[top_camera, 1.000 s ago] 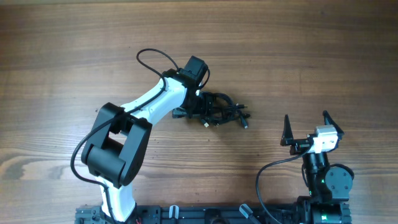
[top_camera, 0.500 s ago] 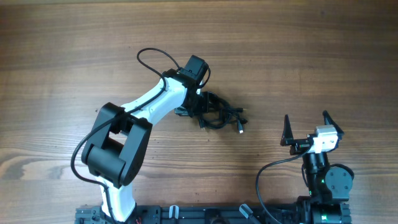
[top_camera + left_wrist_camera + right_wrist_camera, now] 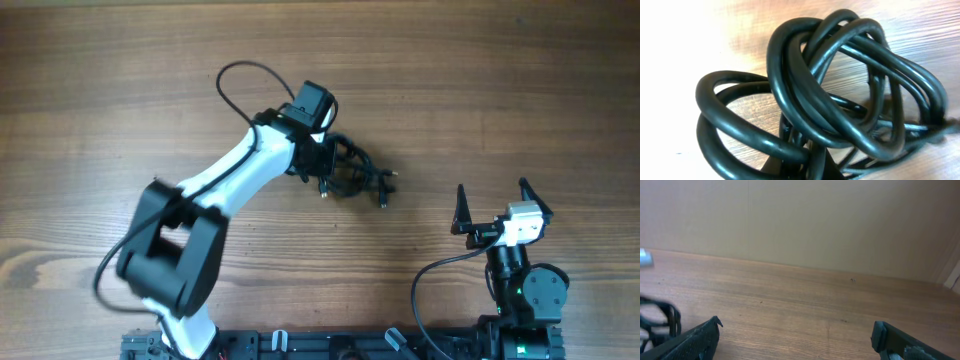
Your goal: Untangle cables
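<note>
The cables [image 3: 356, 178] are thin black cords bunched in one knot at the middle of the table, with small plug ends poking out at its right. My left gripper [image 3: 319, 166] sits at the knot's left edge, shut on its strands. In the left wrist view the looped cables [image 3: 830, 95] fill the frame, and the left gripper [image 3: 812, 167] is pinched on strands at the bottom edge. My right gripper [image 3: 492, 207] stands open near the front right, well apart from the knot. In the right wrist view the right gripper [image 3: 796, 332] holds nothing, and a cable loop [image 3: 662, 321] shows at far left.
The left arm's own thicker black cable [image 3: 243, 80] arcs above its wrist. The arm bases and a black rail [image 3: 330, 345] run along the front edge. Bare wooden tabletop [image 3: 520, 90] lies around the knot.
My left gripper has shut on the knot and drawn it slightly left and back; the plug ends followed. The left arm's elbow swung left. The right arm has not moved.
</note>
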Available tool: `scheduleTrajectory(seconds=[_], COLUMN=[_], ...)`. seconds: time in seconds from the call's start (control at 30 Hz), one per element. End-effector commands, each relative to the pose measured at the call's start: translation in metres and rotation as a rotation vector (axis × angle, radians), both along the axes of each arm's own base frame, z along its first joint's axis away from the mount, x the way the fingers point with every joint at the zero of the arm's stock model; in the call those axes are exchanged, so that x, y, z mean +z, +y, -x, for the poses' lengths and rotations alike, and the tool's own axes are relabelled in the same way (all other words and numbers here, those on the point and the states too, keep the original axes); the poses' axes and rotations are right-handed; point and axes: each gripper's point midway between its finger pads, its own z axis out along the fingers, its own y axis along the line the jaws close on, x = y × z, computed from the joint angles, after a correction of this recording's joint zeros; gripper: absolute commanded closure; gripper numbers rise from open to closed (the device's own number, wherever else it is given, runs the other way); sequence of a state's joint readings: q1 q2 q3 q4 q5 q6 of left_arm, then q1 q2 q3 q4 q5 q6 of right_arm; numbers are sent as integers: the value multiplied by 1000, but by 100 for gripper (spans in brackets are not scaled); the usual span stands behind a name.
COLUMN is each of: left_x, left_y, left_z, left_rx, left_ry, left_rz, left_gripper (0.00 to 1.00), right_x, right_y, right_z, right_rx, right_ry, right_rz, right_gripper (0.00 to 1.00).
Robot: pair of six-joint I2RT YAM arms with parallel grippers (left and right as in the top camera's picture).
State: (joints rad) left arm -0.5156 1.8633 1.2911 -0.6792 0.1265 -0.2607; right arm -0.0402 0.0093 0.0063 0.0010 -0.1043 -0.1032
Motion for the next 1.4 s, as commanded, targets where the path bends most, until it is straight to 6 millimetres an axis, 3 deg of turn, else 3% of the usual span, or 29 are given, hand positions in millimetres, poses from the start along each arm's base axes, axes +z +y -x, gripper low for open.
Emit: scheduleTrajectory(seconds=[0.0,0.1,0.23,0.4,0.63,0.77,0.9,1.03,1.17,1.37], left_x=[73,97,113,118,128,131,133,138,139,139], left_y=[-6,-6,-5,-8,-15,-17,-19,-22,-22,-22], left_z=[-16,-16,-15,-17,-27,-30,-32,-37,-37,-37], left_rx=[-154,-201,-199,-291,-291,-285,-254,-174,-128,-68], left_ry=[-234,-307,-345,-398,-460,-477,-477,-473,-458,-432], left_rz=[36,45,61,36,59,68,88,135,159,187], left_gripper=[96,96,96,96,96,96,96,96,96,96], right_x=[1,1,1,0,4,22,42,64,88,108], right_y=[2,2,2,2,7,20,38,44,55,80], right_z=[0,0,0,0,1,4,11,10,-2,-30], right_rx=[11,11,11,11,41,125,242,269,326,483], right_ry=[-3,-3,-3,-3,-13,-61,-69,3,113,276], right_rz=[2,2,2,2,-24,-205,-253,-297,-314,-355], right_gripper=[0,0,0,0,0,0,0,0,0,0])
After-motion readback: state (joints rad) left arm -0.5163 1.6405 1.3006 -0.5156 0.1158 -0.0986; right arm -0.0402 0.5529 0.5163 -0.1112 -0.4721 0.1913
